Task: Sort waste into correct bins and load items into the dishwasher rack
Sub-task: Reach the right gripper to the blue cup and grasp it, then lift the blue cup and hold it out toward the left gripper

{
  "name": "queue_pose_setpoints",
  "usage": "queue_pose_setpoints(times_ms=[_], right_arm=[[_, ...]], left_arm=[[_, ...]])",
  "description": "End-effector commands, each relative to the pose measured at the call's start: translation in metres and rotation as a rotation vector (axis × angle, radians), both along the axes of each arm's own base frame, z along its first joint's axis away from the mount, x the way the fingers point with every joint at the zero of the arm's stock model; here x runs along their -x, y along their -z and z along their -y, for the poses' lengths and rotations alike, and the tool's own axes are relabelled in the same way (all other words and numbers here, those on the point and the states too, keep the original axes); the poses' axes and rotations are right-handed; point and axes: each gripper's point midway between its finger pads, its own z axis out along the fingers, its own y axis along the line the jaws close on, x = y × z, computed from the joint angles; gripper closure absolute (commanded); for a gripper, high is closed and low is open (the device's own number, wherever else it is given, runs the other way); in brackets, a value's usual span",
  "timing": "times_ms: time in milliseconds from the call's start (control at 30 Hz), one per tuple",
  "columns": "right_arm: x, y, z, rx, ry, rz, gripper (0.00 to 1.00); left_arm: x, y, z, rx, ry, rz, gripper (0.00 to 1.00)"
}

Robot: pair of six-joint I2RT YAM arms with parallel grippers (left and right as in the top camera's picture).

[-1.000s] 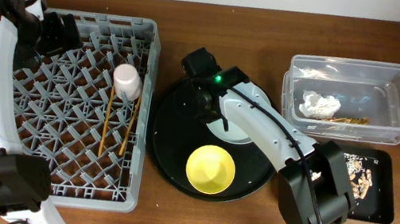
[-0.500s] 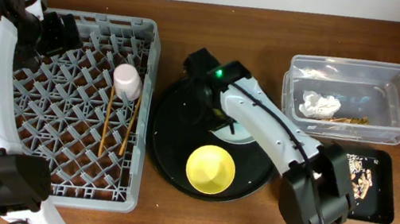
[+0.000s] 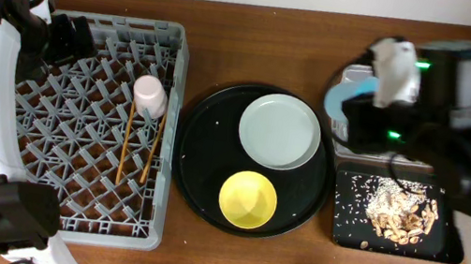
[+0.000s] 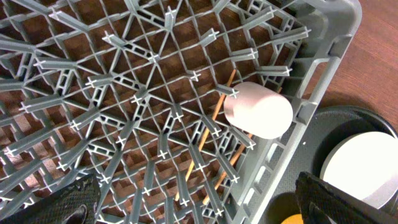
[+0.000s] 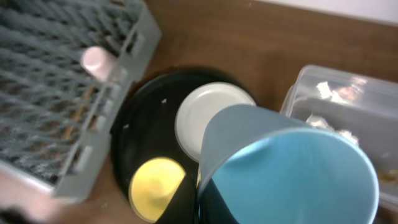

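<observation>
Left pincer [image 4: 199,205]: jaws fully apart, empty, hanging over the far-left part of the rack [image 3: 81,212]. In rack: pink cup [image 3: 149,95] upside down by the right wall, two chopsticks [image 3: 125,148] lying across the grid just beside it. Centre: round tray [image 3: 198,159] carries plate [image 3: 279,131] far, yellow bowl [image 3: 247,199] near. Right pincer [image 3: 359,111]: clamped on the blue cup [image 5: 286,168], held up by the left end of the tub [image 5: 348,106], just far of the black tray [image 3: 444,249] with scraps [image 3: 398,215]. Cup judged light, rigid, smooth-walled, so it could slip. A pinch across the wall near the rim should suit it. Exact finger contact hidden: cannot tell.
</observation>
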Motion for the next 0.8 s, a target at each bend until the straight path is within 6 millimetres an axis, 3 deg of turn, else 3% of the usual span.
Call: queue_pose_setpoints(times_ms=[0,100,200,233,367,467,600,767], right_arm=[[0.013,-0.006,-0.010,-0.198,-0.202,-0.039,0.96],[0.023,-0.012,-0.008,-0.341,-0.315,-0.035,0.96],[0.029,-0.021,-0.011,-0.484,-0.413,-0.003,0.96],[0.030,-0.023,-0.013,-0.523,-0.436,0.007,0.96],[0.037,-0.029,-0.023,-0.679,-0.545,0.048,0.96],[0.042,-0.030,-0.030,-0.784,-0.608,0.079,0.96],[0.043,-0.022,-0.031,-0.859,-0.631,0.095,0.96],[0.042,-0.015,-0.031,-0.889,-0.642,0.110,0.96]], left_arm=[[-0.007,-0.013,0.002,0.023,0.000,0.064,0.01],[0.004,-0.020,0.053,0.249,0.203,0.070,0.01],[0.025,-0.054,0.127,0.576,0.542,0.170,0.02],[0.032,-0.070,0.147,0.679,0.651,0.239,0.08],[0.051,-0.097,0.204,0.866,0.813,0.296,0.03],[0.072,-0.100,0.247,0.900,0.948,0.266,0.03],[0.097,-0.102,0.291,0.932,1.084,0.232,0.03],[0.123,-0.113,0.329,1.007,1.211,0.235,0.07]])
